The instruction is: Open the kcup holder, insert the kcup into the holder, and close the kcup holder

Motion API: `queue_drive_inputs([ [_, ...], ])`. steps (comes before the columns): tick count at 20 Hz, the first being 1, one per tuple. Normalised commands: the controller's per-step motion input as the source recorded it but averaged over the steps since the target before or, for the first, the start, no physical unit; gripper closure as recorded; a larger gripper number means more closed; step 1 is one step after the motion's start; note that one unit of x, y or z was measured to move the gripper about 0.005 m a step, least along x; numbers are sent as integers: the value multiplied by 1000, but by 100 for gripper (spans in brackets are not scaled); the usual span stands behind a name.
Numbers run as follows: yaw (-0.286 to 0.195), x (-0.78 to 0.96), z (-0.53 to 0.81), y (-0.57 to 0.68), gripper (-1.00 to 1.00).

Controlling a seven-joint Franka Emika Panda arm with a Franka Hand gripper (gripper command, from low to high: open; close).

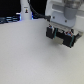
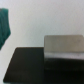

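My gripper (image 1: pixel 60 37) hangs close to the camera at the exterior view's upper right, above the white table (image 1: pixel 30 57). Its two dark fingers (image 1: pixel 50 33) stand apart, and I see nothing held between them. In the wrist view a black, flat-topped shape that looks like the kcup holder (image 2: pixel 27 62) fills the lower part, with a grey block (image 2: pixel 62 47) against it. No drawer front or handle can be made out in this blur. The kcup is out of view. The gripper's fingers do not show in the wrist view.
A tall white bottle-shaped object (image 1: pixel 25 10) stands at the back of the table in the exterior view, with dark clutter behind it. In the wrist view a teal object (image 2: pixel 4 26) sits at the frame's edge.
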Motion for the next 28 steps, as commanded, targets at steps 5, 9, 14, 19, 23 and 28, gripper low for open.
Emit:
queue_drive_inputs([
  [5,273,-96,-273,117,-100],
  [9,249,-387,-203,96,-100],
  [14,214,-513,-22,190,-100],
  [19,133,-617,24,398,-100],
  [23,108,-644,28,451,-100],
  [28,92,-685,20,457,-100],
])
